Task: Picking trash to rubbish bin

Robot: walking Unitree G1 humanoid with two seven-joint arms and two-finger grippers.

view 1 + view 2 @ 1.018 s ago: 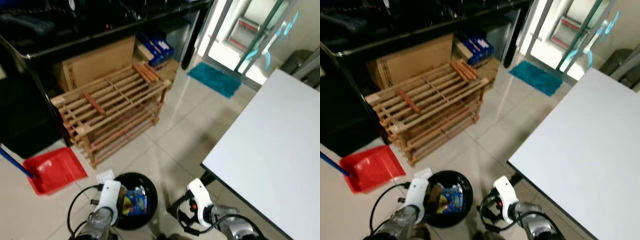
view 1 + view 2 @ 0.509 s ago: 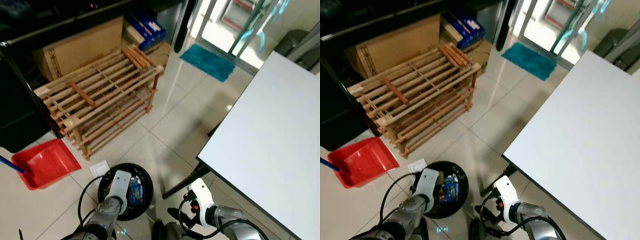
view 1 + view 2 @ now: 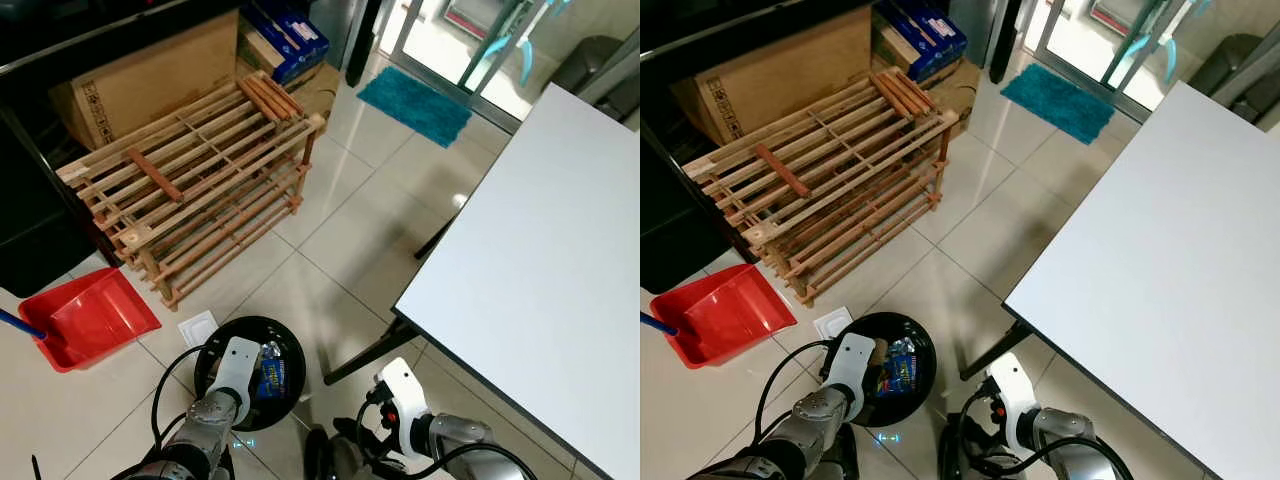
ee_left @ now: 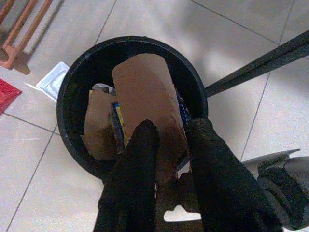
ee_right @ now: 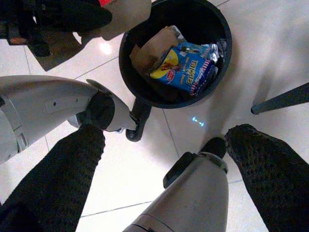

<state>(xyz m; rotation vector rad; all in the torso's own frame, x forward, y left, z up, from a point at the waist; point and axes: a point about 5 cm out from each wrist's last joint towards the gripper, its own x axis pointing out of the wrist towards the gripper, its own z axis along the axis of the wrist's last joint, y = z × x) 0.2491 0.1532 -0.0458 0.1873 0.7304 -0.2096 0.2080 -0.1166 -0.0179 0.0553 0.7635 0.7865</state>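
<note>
A round black bin [image 3: 297,350] stands on the tiled floor just before me, with brown paper and a blue and yellow snack wrapper [image 5: 183,67] inside. My left gripper [image 4: 171,128] hangs right over the bin's opening, shut on a curved piece of brown cardboard [image 4: 145,92] that points down into it. Its white wrist [image 3: 238,364] covers the bin's near left side in the eye views. My right gripper [image 5: 166,135] is low beside my legs, to the right of the bin, open with nothing between its fingers.
A wooden slatted shoe rack [image 3: 190,190] and a cardboard box [image 3: 150,80] stand behind the bin. A red dustpan [image 3: 90,318] lies to the left. A white table [image 3: 540,270] fills the right; its dark leg [image 3: 370,352] slants down near the bin. A teal mat [image 3: 420,105] lies by the door.
The whole picture has shifted, so the camera moved. The left wrist stays over the bin with the cardboard. The right wrist sits at about the same place in the picture.
</note>
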